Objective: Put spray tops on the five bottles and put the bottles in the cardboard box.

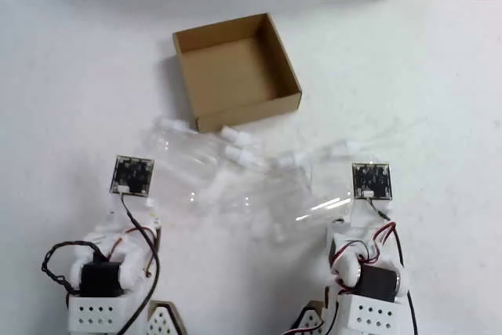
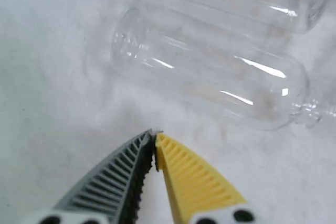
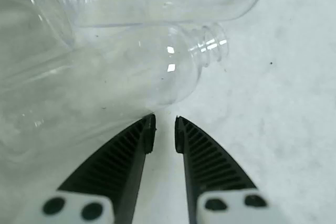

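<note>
Clear plastic bottles (image 1: 235,182) lie on their sides in a loose cluster on the white table (image 1: 423,68), between my two arms and the cardboard box (image 1: 249,114), which stands open-topped beyond them. White spray tops (image 1: 235,137) lie loose near the box's front wall. My left gripper (image 2: 155,136) has its tips pressed together, near one bottle (image 2: 210,72). My right gripper (image 3: 164,129) holds its fingers slightly apart, empty, the tips just beside a bare-necked bottle (image 3: 131,72).
</note>
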Motion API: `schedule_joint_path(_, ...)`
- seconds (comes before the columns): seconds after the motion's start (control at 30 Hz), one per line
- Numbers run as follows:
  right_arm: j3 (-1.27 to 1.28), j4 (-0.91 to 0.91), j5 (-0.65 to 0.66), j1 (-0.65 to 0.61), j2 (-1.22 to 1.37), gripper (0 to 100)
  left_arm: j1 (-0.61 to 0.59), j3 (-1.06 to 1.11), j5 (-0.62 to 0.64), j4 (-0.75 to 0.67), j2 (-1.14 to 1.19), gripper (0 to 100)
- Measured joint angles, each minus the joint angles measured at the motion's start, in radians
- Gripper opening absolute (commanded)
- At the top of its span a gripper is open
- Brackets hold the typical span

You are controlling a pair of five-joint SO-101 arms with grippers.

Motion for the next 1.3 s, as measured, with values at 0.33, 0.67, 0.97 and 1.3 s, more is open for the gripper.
schedule_joint_path(0.33,0.000,0.000,0.000,0.000,0.000,4.2,0.000,0.000,0.000,0.000,0.000,2)
schedule_joint_path(0.67,0.000,0.000,0.000,0.000,0.000,4.2,0.000,0.000,0.000,0.000,0.000,2)
schedule_joint_path(0.97,0.000,0.000,0.000,0.000,0.000,4.2,0.000,0.000,0.000,0.000,0.000,2)
schedule_joint_path(1.3,0.000,0.000,0.000,-0.049,0.000,4.3,0.000,0.000,0.000,0.000,0.000,2)
